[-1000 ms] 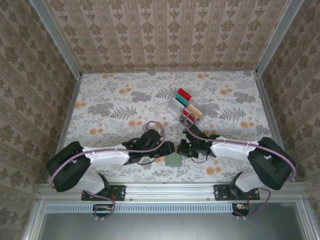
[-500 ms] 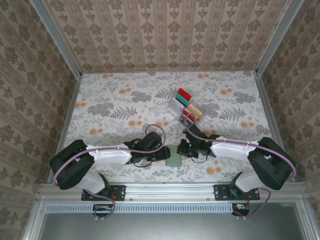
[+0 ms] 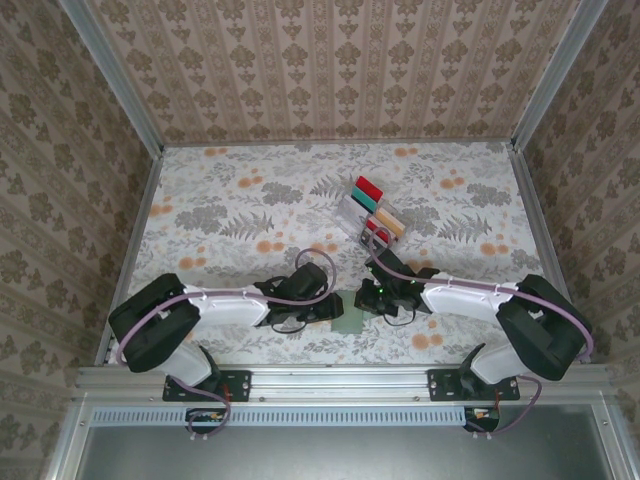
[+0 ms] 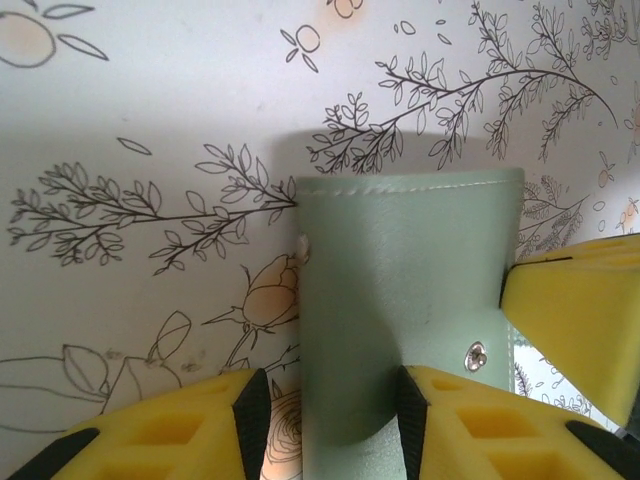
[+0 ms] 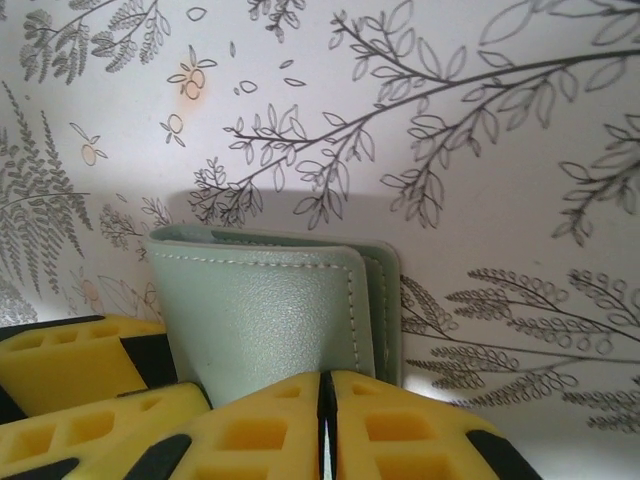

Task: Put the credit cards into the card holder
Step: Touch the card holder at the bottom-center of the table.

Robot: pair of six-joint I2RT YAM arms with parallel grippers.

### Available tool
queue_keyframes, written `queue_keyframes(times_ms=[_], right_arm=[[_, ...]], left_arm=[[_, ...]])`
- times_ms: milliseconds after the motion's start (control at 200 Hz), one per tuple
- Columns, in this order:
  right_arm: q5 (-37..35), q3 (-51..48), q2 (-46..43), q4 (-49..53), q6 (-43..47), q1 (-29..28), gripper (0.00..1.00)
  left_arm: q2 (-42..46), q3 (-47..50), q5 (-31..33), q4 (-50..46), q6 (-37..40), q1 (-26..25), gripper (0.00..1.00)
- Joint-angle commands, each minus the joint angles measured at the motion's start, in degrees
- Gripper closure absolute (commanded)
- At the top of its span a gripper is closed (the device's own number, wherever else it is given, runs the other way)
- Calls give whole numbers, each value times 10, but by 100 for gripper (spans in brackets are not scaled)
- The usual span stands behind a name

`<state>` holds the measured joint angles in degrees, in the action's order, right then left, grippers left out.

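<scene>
The grey-green card holder (image 3: 348, 323) lies folded near the table's front edge, between my two grippers. In the left wrist view my left gripper (image 4: 325, 415) stands open, its jaws straddling the card holder's (image 4: 410, 290) left edge. One pad rests over the cover and the other over the table. My right gripper (image 5: 326, 420) is pinched shut on the near edge of the card holder's top flap (image 5: 260, 310), which curves upward. The credit cards (image 3: 372, 208), red, teal and beige, stand in a clear rack further back.
The clear slotted rack (image 3: 352, 214) sits mid-table, right of centre, behind the grippers. The floral tablecloth (image 3: 230, 210) is bare to the left and at the far right. Patterned walls and metal rails (image 3: 135, 240) enclose the table.
My left arm has lowered and its gripper has come over the card holder's left edge. The right gripper stays at the card holder's right side.
</scene>
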<state>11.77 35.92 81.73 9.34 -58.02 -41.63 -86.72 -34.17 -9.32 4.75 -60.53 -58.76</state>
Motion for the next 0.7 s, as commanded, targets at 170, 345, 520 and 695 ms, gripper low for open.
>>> queue_keyframes(times_ms=[170, 345, 520, 695], right_arm=[[-104, 51, -134, 235, 49, 4, 69], [-69, 23, -175, 248, 43, 20, 64], [-33, 8, -147, 217, 36, 20, 64], [-30, 9, -115, 184, 37, 20, 72]], left_arm=[[-27, -5, -7, 9, 11, -13, 60], [-28, -7, -4, 9, 9, -15, 61], [-29, -12, -5, 5, 12, -16, 61], [-30, -16, -8, -1, 12, -16, 61]])
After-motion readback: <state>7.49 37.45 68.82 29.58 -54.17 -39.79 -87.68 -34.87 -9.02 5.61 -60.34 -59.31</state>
